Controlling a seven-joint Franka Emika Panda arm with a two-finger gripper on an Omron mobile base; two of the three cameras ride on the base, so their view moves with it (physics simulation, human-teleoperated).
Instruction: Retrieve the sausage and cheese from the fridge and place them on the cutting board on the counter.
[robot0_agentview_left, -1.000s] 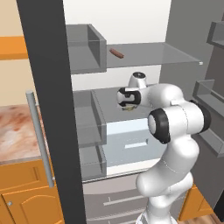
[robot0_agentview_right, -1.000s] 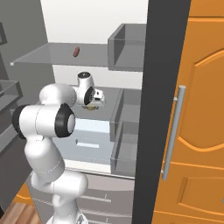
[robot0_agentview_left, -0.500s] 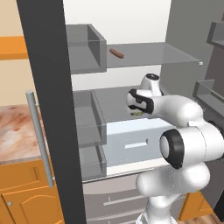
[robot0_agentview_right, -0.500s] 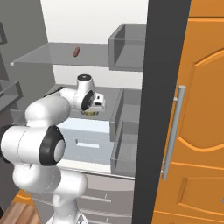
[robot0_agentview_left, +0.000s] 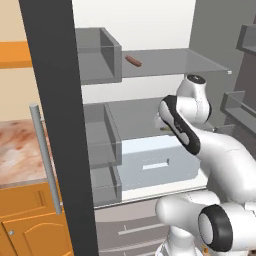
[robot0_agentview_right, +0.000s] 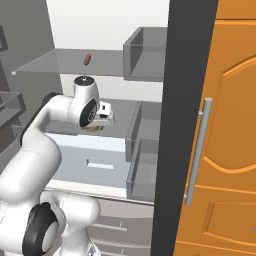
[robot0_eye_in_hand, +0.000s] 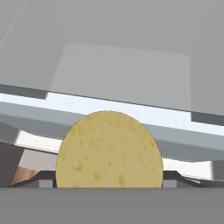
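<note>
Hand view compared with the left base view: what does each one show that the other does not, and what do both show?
The hand view alone shows the cheese close up, between the gripper fingertips, which stand on either side of it. The left base view alone shows the sausage on the upper glass shelf, plus the counter. Both share the fridge interior.

The cheese (robot0_eye_in_hand: 109, 151) looks matt and porous, pale yellow and pitted with small holes. Up at twelve o'clock the sausage (robot0_agentview_left: 133, 61) is smooth, reddish-brown, with a dull sheen. The fridge (robot0_agentview_left: 57, 125) reads as brushed grey steel with matt black edges; its shelves (robot0_agentview_right: 65, 62) seem translucent grey plastic. At nine o'clock the counter (robot0_agentview_left: 17, 152) is polished marbled stone above satin orange wooden cabinets (robot0_agentview_right: 225, 165).
</note>
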